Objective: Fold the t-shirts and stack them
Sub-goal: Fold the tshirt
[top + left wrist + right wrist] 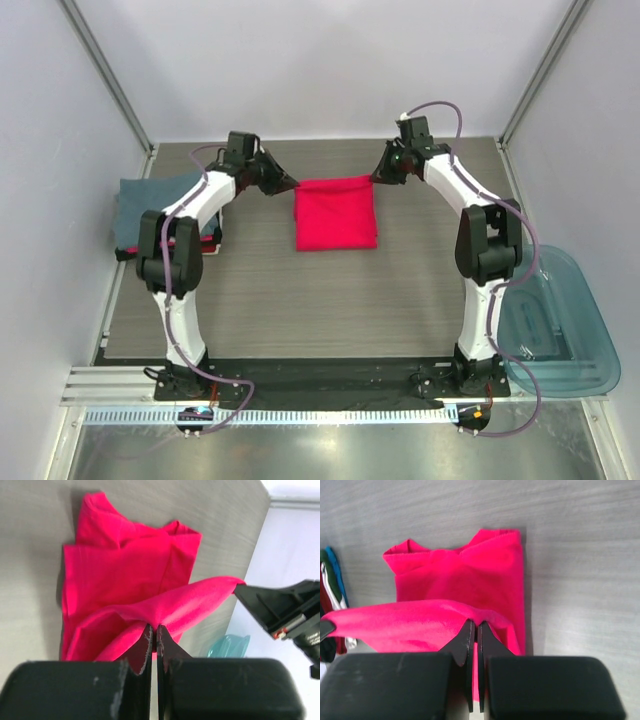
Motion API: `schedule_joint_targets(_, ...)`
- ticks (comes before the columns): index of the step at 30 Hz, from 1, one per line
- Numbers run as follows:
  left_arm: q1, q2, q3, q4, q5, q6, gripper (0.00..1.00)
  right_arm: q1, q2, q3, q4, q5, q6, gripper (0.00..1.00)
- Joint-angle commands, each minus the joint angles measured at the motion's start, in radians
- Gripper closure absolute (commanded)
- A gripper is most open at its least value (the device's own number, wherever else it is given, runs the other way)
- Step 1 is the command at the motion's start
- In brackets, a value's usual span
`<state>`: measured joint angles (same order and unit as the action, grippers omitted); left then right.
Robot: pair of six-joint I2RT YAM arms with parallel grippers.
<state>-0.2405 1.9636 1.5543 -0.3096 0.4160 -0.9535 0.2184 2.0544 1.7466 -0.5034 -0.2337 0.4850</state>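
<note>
While both arms reach toward the far side of the table (330,300), we see the left gripper (152,629) and right gripper (474,625) each pinching a far corner of the red-pink t-shirt (335,215), its edge raised; the teal tub (560,330) sits beside the right base; the shirt lies folded mid-table, a blue-grey tee (150,205) at left

Bright, even, sharp; soft shadows

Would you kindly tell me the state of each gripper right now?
Left gripper: shut on the red-pink t-shirt.
Right gripper: shut on the same t-shirt.
</note>
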Motion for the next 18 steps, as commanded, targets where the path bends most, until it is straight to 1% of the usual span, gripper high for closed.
schedule_joint_targets(1,0.036,0.114,0.114,0.046,0.081,-0.01,1.0,-0.017,0.044,0.1,0.048,-0.001,0.015,0.97)
schedule_joint_targets(2,0.041,0.142,0.147,0.047,0.09,-0.011,0.99,-0.024,0.071,0.112,0.057,-0.003,0.017,0.97)
schedule_joint_targets(3,0.043,0.173,0.197,0.047,0.092,-0.01,0.97,-0.025,0.088,0.135,0.063,-0.013,0.02,0.92)
schedule_joint_targets(4,0.044,0.199,0.225,0.04,0.092,-0.007,0.9,-0.027,0.104,0.149,0.074,-0.024,0.021,0.87)
schedule_joint_targets(5,0.047,0.242,0.246,0.041,0.087,0.002,0.79,-0.03,0.121,0.16,0.103,-0.036,0.02,0.84)
schedule_joint_targets(6,0.05,0.257,0.262,0.04,0.07,0.007,0.73,-0.031,0.151,0.181,0.115,-0.041,0.02,0.66)
schedule_joint_targets(7,0.053,0.271,0.289,0.037,0.029,0.01,0.62,-0.034,0.164,0.197,0.118,-0.035,0.023,0.52)
schedule_joint_targets(8,0.053,0.288,0.3,0.037,0.015,0.036,0.32,-0.037,0.174,0.206,0.121,-0.039,0.021,0.41)
schedule_joint_targets(9,0.052,0.293,0.312,0.032,0.006,0.051,0.18,-0.04,0.171,0.205,0.127,-0.024,0.023,0.29)
schedule_joint_targets(10,0.055,0.296,0.32,0.023,-0.009,0.061,0.15,-0.042,0.161,0.192,0.131,-0.01,0.021,0.25)
schedule_joint_targets(11,0.053,0.291,0.313,0.023,-0.014,0.074,0.13,-0.042,0.145,0.173,0.153,0.0,0.018,0.23)
schedule_joint_targets(12,0.05,0.275,0.302,0.021,-0.02,0.106,0.12,-0.044,0.113,0.116,0.169,0.005,0.012,0.22)
schedule_joint_targets(14,0.044,0.253,0.259,0.024,-0.042,0.133,0.13,-0.045,0.086,0.058,0.212,0.014,0.007,0.23)
schedule_joint_targets(15,0.041,0.232,0.244,0.029,-0.051,0.159,0.13,-0.048,0.072,0.0,0.229,0.01,0.007,0.25)
schedule_joint_targets(18,0.03,0.213,0.195,0.041,-0.066,0.196,0.17,-0.053,0.047,-0.1,0.322,-0.042,0.007,0.32)
